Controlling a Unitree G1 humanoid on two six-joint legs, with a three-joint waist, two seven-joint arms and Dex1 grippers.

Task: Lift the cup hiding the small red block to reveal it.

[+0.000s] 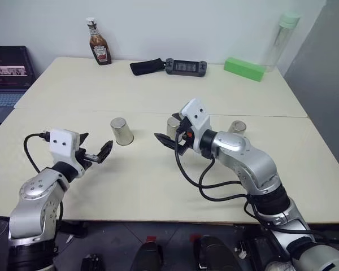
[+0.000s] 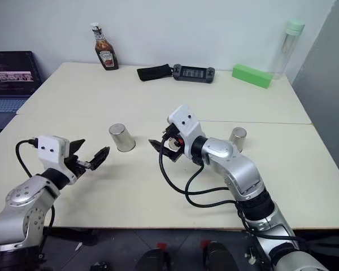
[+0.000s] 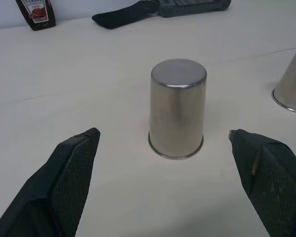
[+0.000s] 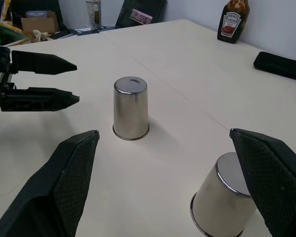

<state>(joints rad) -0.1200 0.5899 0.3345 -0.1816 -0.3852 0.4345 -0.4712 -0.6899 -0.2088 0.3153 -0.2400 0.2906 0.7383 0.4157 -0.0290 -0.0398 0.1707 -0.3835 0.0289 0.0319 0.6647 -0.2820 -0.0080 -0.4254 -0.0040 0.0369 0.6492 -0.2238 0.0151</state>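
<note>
Three identical silver cups stand upside down on the cream table [image 1: 130, 186]. The left cup [image 1: 121, 131] is just ahead of my left gripper [image 1: 95, 143], which is open, level and aimed at it [image 3: 177, 108] with a gap between. The middle cup [image 1: 173, 125] sits partly hidden behind my right gripper [image 1: 168, 141], also open and empty. The right cup [image 1: 237, 127] stands beyond my right forearm. In the right wrist view the left cup [image 4: 130, 113], the middle cup [image 4: 224, 197] and my left gripper [image 4: 76, 83] all show. The small red block is hidden.
Along the table's far side stand a ketchup bottle [image 1: 99, 48], a black pouch [image 1: 147, 66], a black controller [image 1: 185, 66], a long green block [image 1: 244, 69] and a tall clear bottle [image 1: 281, 39]. A laptop [image 1: 8, 70] sits off the far left.
</note>
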